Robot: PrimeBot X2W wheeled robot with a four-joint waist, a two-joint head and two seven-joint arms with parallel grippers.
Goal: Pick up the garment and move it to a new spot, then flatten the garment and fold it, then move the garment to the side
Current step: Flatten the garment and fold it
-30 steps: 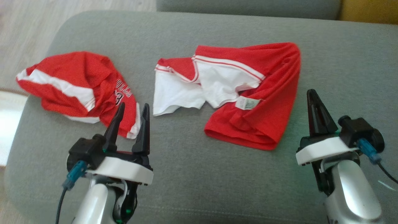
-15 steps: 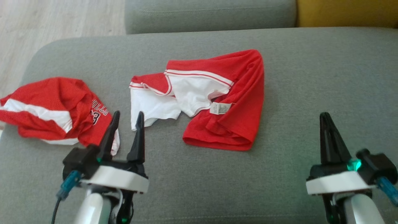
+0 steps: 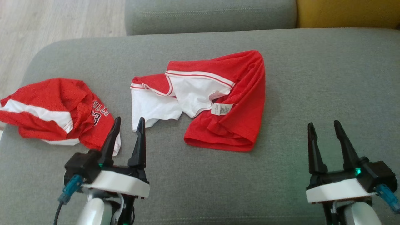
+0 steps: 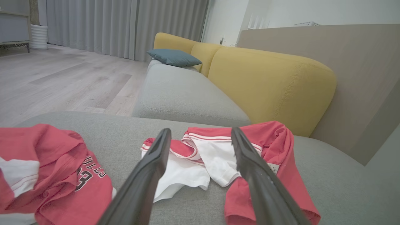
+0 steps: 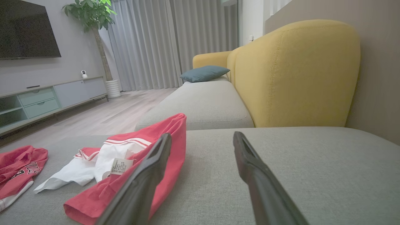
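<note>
A crumpled red and white garment [image 3: 218,103] lies in the middle of the grey sofa seat [image 3: 312,78], its label facing up. A second red garment [image 3: 53,112] with a white stripe and lettering lies bunched at the seat's left end. My left gripper [image 3: 129,120] is open at the lower left, its tips between the two garments and touching neither. My right gripper [image 3: 323,124] is open over bare seat, right of the middle garment. The left wrist view has the left gripper [image 4: 200,131] framing the middle garment [image 4: 215,156]. In the right wrist view the right gripper [image 5: 202,135] holds nothing.
A yellow backrest [image 3: 347,12] runs along the far right. Another grey seat [image 3: 209,15] adjoins at the back, with a blue pillow [image 4: 173,57] on its far end. Wooden floor [image 3: 47,22] lies beyond the seat's left edge. Bare seat stretches to the right.
My right gripper was shut and now stands open, a little lower in the picture. The head camera shifted early on. Both garments and the left gripper have stayed put.
</note>
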